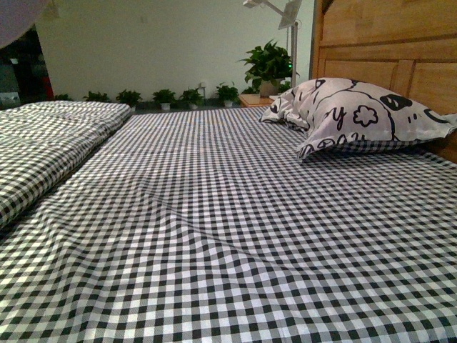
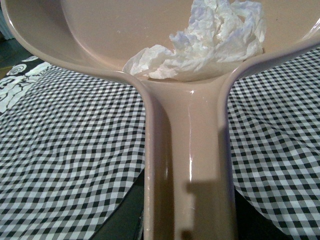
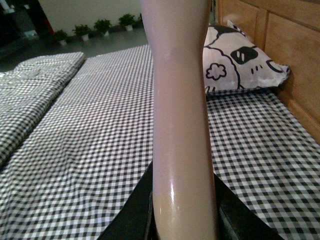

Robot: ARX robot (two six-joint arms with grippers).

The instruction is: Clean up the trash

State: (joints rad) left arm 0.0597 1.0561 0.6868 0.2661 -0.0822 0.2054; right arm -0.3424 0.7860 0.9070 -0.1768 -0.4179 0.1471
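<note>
The trash [image 2: 200,42], a crumpled white paper wad, lies inside the pink dustpan [image 2: 100,30], close to where its handle starts. My left gripper [image 2: 187,230] is shut on the dustpan's handle, which hangs above the checked bed sheet. In the right wrist view my right gripper [image 3: 182,220] is shut on the pale pink brush handle [image 3: 180,100], which runs away from the camera; the bristles are out of view. Neither arm shows in the front view.
The black-and-white checked sheet [image 1: 214,236] covers the bed. A white pillow with black doodles [image 1: 357,114] lies against the wooden headboard [image 1: 400,50] at the right. A folded checked duvet [image 1: 43,143] lies at the left. Potted plants [image 1: 268,68] line the far wall.
</note>
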